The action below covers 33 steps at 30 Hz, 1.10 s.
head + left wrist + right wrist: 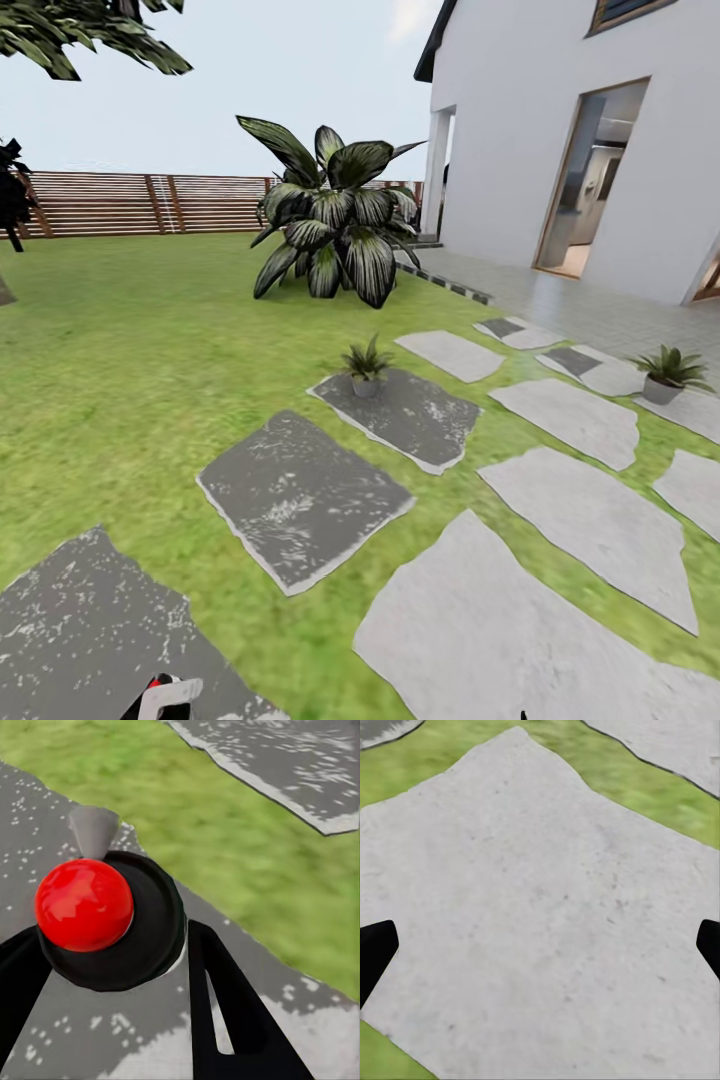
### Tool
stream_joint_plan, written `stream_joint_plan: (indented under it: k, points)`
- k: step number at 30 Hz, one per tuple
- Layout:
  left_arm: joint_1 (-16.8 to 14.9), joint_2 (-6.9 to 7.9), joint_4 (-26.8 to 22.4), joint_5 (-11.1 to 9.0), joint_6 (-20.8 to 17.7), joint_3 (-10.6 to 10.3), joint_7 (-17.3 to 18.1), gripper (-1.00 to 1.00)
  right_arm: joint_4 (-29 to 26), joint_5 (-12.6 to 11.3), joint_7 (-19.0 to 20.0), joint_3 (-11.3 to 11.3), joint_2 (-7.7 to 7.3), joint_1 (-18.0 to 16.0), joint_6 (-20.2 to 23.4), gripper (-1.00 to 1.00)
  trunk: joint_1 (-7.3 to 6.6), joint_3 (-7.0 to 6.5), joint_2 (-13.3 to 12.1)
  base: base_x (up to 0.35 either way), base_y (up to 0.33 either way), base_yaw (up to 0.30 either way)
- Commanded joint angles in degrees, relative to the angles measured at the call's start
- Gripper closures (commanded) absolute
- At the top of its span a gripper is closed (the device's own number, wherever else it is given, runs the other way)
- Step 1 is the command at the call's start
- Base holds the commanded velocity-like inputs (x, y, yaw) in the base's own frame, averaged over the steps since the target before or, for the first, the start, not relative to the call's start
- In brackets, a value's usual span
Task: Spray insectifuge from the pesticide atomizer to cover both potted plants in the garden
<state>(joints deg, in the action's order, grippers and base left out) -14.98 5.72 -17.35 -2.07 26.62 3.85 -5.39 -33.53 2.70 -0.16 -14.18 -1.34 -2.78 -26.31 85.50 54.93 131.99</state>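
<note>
Gripping atomizer [94, 907] in left gripper [105, 967]; potted plants [366, 368] well ahead

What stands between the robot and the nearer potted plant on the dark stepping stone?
Nothing visible does. The nearer potted plant sits on a dark stepping stone, with only lawn and flat stones before it. The big striped-leaf plant stands behind it.
</note>
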Motion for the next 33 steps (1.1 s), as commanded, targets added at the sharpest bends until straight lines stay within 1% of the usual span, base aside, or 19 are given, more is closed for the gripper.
stream_joint_plan:
  k: [1, 7, 20, 33]
  points:
    - [0.0, -0.01, 0.0, -0.2, 0.2, 0.0, 0.0, 1.00, 0.0, 0.3, 0.0, -0.1, 0.02, 0.0, -0.2, -1.00, 0.02, 0.05, 0.0, 0.339, 0.000, 0.000]
    - [0.0, 0.07, 0.0, -0.3, 0.2, 0.0, 0.0, 1.00, 0.0, 0.3, 0.0, -0.2, 0.02, 0.0, -0.2, -1.00, 0.02, 0.05, 0.0, 0.339, 0.028, 0.000]
    - [0.0, 0.16, 0.0, -0.3, 0.2, 0.1, 0.1, 1.00, -0.1, 0.3, -0.1, -0.4, -0.31, 0.0, -0.2, -1.00, 0.02, 0.05, 0.0, 0.339, 0.091, 0.000]
    - [0.0, 0.19, 0.0, -0.2, 0.2, 0.1, 0.1, 1.00, -0.1, 0.2, -0.1, -0.4, -0.16, 0.0, -0.2, -1.00, 0.02, 0.05, 0.0, 0.339, 0.016, 0.000]
